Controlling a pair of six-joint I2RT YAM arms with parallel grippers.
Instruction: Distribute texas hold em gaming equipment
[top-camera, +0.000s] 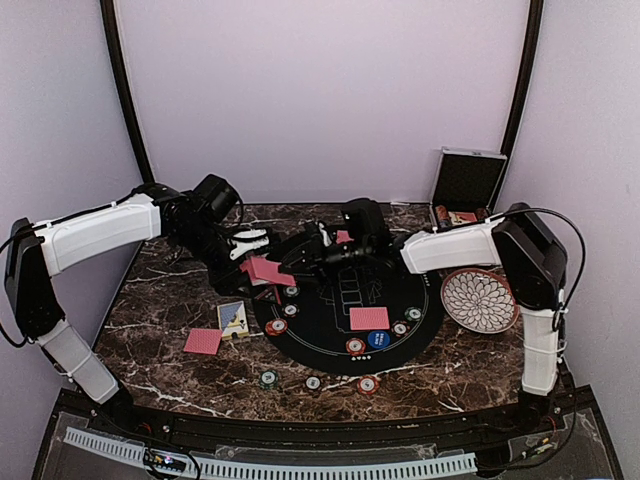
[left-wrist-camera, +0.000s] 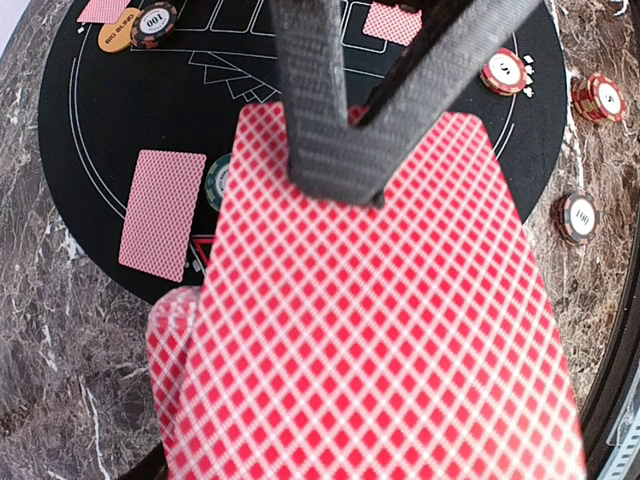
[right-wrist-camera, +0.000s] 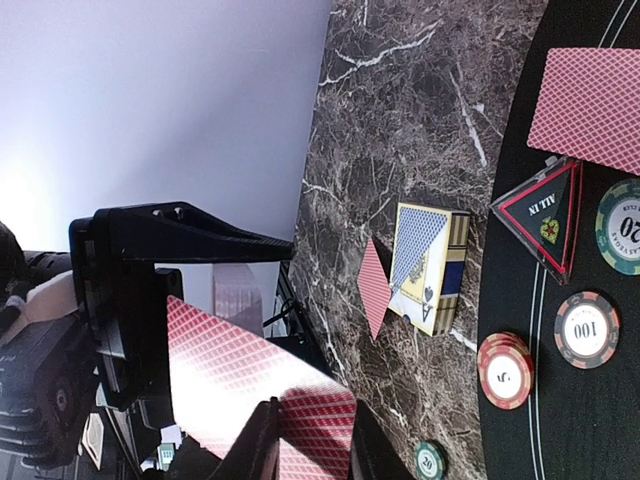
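My left gripper (top-camera: 250, 245) is shut on a deck of red-backed cards (top-camera: 265, 270), held above the left edge of the round black mat (top-camera: 330, 345). The deck (left-wrist-camera: 380, 330) fills the left wrist view and hides that gripper's own jaws. My right gripper (top-camera: 300, 262) reaches in from the right. Its dark fingers (left-wrist-camera: 320, 120) are closing at the far edge of the top card (right-wrist-camera: 230, 370), both above it. Single cards (top-camera: 369, 318) (top-camera: 343, 237) lie on the mat, and another (top-camera: 203, 341) on the marble. Chips (top-camera: 355, 346) and a blue button (top-camera: 377, 339) sit along the mat's front.
A blue-and-yellow card box (top-camera: 233, 318) lies left of the mat. Loose chips (top-camera: 268, 379) (top-camera: 368, 384) rest on the marble near the front edge. A white patterned plate (top-camera: 480, 300) sits at the right and an open black case (top-camera: 468, 185) at the back right. An orange button (left-wrist-camera: 120, 30) lies on the mat.
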